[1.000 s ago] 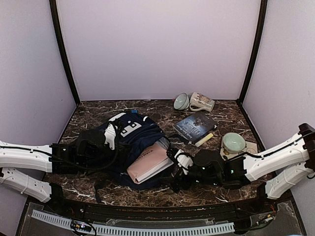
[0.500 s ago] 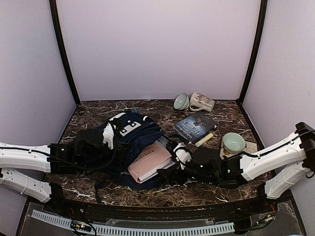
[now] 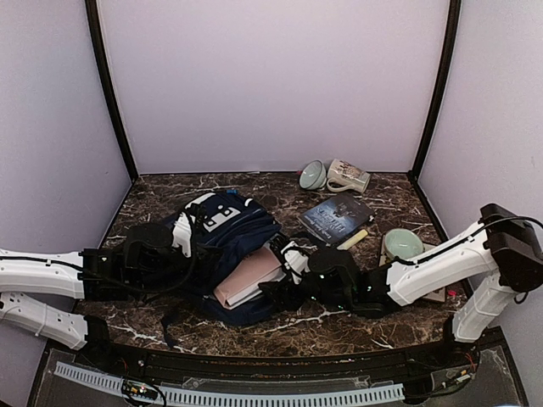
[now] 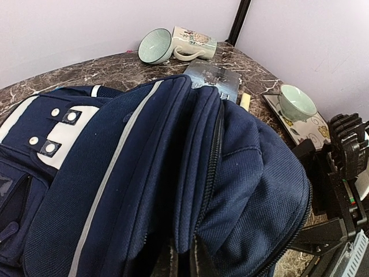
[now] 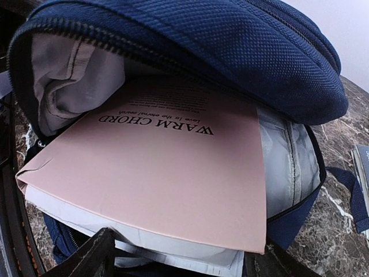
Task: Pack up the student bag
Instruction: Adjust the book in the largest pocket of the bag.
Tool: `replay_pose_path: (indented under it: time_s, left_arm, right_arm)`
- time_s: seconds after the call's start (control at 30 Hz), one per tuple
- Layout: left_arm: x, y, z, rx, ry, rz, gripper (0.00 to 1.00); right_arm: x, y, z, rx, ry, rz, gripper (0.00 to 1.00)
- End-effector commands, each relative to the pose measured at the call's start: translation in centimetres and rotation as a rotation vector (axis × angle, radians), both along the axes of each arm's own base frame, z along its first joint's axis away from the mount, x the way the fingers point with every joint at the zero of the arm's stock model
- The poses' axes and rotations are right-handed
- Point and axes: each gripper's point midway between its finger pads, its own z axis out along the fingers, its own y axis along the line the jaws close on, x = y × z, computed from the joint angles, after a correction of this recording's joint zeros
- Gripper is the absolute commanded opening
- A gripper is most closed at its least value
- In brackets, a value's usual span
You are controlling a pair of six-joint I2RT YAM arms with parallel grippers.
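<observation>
The student bag point(image 3: 229, 231), a navy backpack with white trim, lies on the marble table with its mouth facing right. My left gripper point(image 3: 181, 241) is shut on a fold of its upper fabric by the zip point(image 4: 184, 261), holding the opening up. A pink book point(image 3: 248, 280) titled "WARM CHORD" sits partly inside the bag point(image 5: 202, 34), on top of white pages. My right gripper point(image 3: 284, 273) is at the book's point(image 5: 167, 173) outer end. Its jaws point(image 5: 179, 262) are spread wide, one dark finger point(image 5: 92, 254) under the near left edge and the other by the right corner.
Right of the bag lie a dark book point(image 3: 337, 217) and a yellow stick point(image 3: 352, 241). A pale green cup point(image 3: 402, 246) stands on a coaster. At the back lie a green bowl point(image 3: 312, 175) and a white mug point(image 3: 348, 176) on their sides.
My right gripper has moved left toward the bag, and the pink book has slid deeper into the opening. Its jaws have narrowed a little. The left arm holds still.
</observation>
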Motion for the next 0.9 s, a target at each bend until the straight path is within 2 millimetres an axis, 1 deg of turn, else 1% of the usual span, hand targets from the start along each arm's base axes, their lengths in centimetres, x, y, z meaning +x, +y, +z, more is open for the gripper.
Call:
replay_pose_path:
  time_s: [0.0, 0.17, 0.37, 0.43, 0.47, 0.53, 0.57, 0.6, 0.63, 0.67, 0.7, 0.77, 0.8, 0.83, 0.87]
  left_arm:
    - [0.2, -0.4, 3.5, -0.124, -0.058, -0.002, 0.00]
    - [0.1, -0.5, 3.4, -0.124, -0.056, -0.013, 0.00]
    - [-0.3, -0.4, 3.5, -0.140, -0.048, -0.031, 0.00]
    - [-0.5, -0.6, 3.5, -0.144, -0.046, -0.042, 0.00]
    - [-0.5, -0.6, 3.5, -0.144, -0.045, -0.047, 0.00]
    - [-0.6, -0.8, 3.4, -0.142, -0.046, -0.058, 0.00]
    - [-0.6, -0.8, 3.4, -0.139, -0.047, -0.062, 0.00]
    - [-0.6, -0.9, 3.3, -0.133, -0.047, -0.062, 0.00]
    - [-0.6, -0.9, 3.2, -0.128, -0.049, -0.062, 0.00]
    - [-0.6, -0.8, 3.2, -0.124, -0.048, -0.062, 0.00]
    - [-0.6, -0.8, 3.2, -0.122, -0.048, -0.062, 0.00]
    - [-0.6, -0.7, 3.1, -0.119, -0.049, -0.061, 0.00]
    - [-0.7, -0.7, 3.1, -0.119, -0.049, -0.062, 0.00]
    - [-0.7, -0.7, 3.2, -0.123, -0.049, -0.063, 0.00]
    - [-0.8, -0.7, 3.2, -0.128, -0.049, -0.069, 0.00]
  right_arm:
    - [2.8, 1.1, 1.2, 0.058, -0.008, -0.055, 0.77]
    - [4.9, 1.9, 1.0, 0.061, -0.001, -0.086, 0.76]
    - [6.3, 3.5, 1.0, 0.062, -0.011, -0.098, 0.75]
    - [6.5, 4.2, 1.4, 0.078, -0.021, -0.089, 0.75]
    - [6.4, 4.6, 1.5, 0.087, -0.026, -0.072, 0.75]
    - [5.6, 5.5, 1.9, 0.128, -0.043, -0.003, 0.75]
    - [4.6, 6.1, 2.1, 0.152, -0.057, 0.068, 0.75]
    - [2.8, 6.8, 2.3, 0.177, -0.074, 0.189, 0.76]
    - [1.3, 7.0, 2.6, 0.201, -0.103, 0.277, 0.77]
    - [0.4, 6.8, 2.6, 0.213, -0.138, 0.329, 0.78]
    - [0.3, 6.4, 2.6, 0.214, -0.174, 0.337, 0.80]
    - [2.3, 5.5, 2.2, 0.167, -0.227, 0.237, 0.81]
    - [3.0, 5.4, 1.8, 0.136, -0.233, 0.219, 0.81]
    - [3.2, 5.5, 1.3, 0.105, -0.231, 0.232, 0.82]
    - [3.5, 5.6, 1.2, 0.084, -0.252, 0.235, 0.83]
